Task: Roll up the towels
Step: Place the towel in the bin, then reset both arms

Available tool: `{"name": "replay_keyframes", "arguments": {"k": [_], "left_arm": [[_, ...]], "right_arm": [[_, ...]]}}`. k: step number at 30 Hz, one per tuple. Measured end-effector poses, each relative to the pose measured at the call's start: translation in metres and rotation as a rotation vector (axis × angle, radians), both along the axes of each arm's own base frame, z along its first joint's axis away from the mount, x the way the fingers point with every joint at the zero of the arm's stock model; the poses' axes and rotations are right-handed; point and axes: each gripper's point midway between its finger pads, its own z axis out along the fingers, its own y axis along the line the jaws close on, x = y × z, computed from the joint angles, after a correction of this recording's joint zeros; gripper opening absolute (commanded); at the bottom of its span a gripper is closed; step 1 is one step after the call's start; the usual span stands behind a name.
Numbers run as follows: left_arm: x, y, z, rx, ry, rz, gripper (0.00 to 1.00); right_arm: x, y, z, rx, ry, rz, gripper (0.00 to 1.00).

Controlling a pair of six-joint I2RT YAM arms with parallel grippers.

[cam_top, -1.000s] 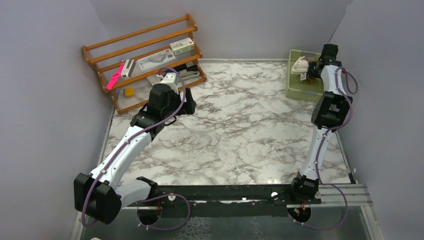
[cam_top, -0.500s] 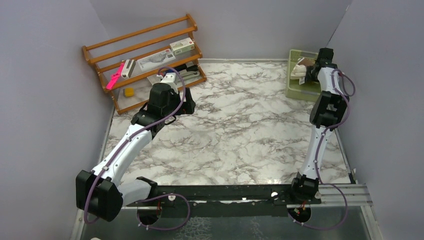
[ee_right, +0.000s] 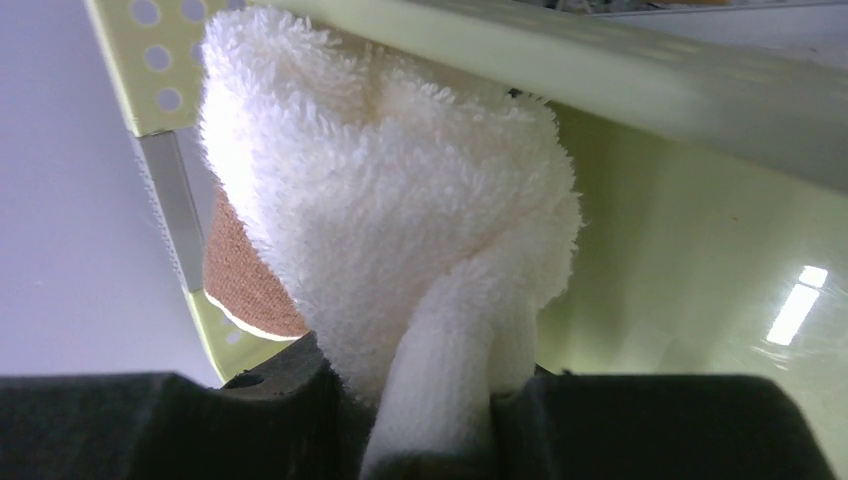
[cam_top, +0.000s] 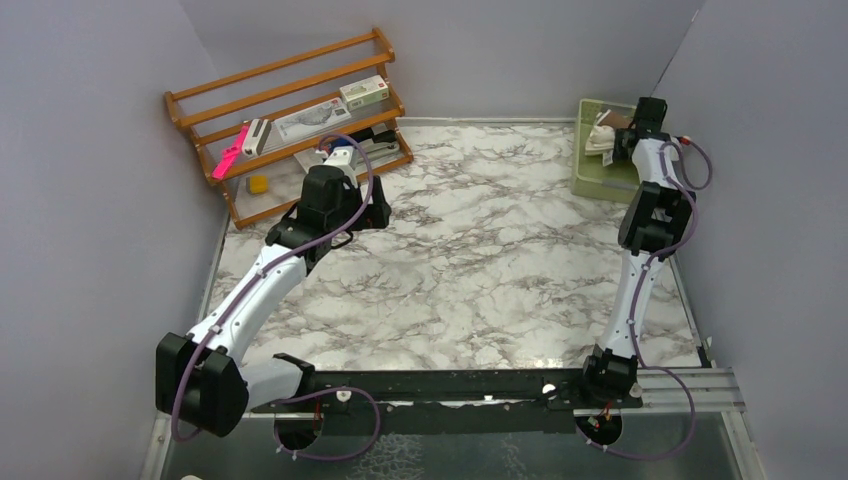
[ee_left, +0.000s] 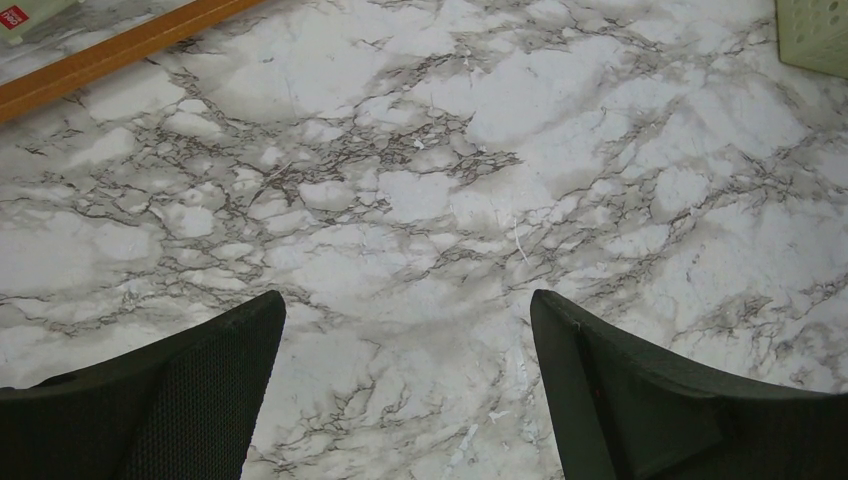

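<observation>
At the back right, my right gripper reaches into the pale green basket. It is shut on a fold of the cream towel, which bunches up above the jaws against the basket wall. From above, the cream towel shows at the basket's rim. A brownish towel peeks out behind it on the left, mostly hidden. My left gripper hangs open over bare marble with nothing between its fingers. From above, the left gripper is beside the wooden rack.
A wooden rack with small boxes and a pink item stands at the back left. Its lower rail shows in the left wrist view, and a corner of the basket at the top right. Grey walls close in three sides of the marble table.
The right wrist has shifted slightly at the basket, still holding the cream towel. The left arm has barely moved and stays open.
</observation>
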Motion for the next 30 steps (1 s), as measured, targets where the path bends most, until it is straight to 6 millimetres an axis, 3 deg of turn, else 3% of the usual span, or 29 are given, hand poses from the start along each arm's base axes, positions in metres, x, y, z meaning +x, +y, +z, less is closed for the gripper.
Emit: {"name": "replay_keyframes", "arguments": {"k": [5, 8, 9, 11, 12, 18, 30], "left_arm": [[0.001, 0.0, -0.005, 0.005, 0.014, 0.0, 0.96], [0.001, 0.0, -0.006, 0.006, 0.015, 0.0, 0.96], [0.001, 0.0, -0.006, 0.006, 0.015, 0.002, 0.96], [0.001, 0.001, -0.006, 0.007, 0.018, 0.003, 0.96], [0.001, 0.001, -0.006, 0.008, 0.02, 0.004, 0.96], [-0.001, 0.002, -0.009, 0.012, 0.031, 0.004, 0.96], [-0.007, -0.003, 0.0, -0.014, 0.018, -0.028, 0.96]], "right_arm": [[0.01, -0.003, 0.005, -0.048, -0.039, 0.036, 0.22], [0.013, -0.002, 0.004, -0.059, -0.05, 0.053, 0.4], [0.014, -0.002, 0.003, -0.06, -0.052, 0.058, 0.49], [0.014, 0.0, 0.002, -0.057, -0.054, 0.068, 0.83], [0.015, 0.001, 0.002, -0.054, -0.057, 0.071, 0.93], [0.01, 0.005, -0.006, -0.05, -0.042, 0.092, 0.97], [-0.025, 0.017, 0.024, -0.024, 0.002, 0.095, 0.97]]}}
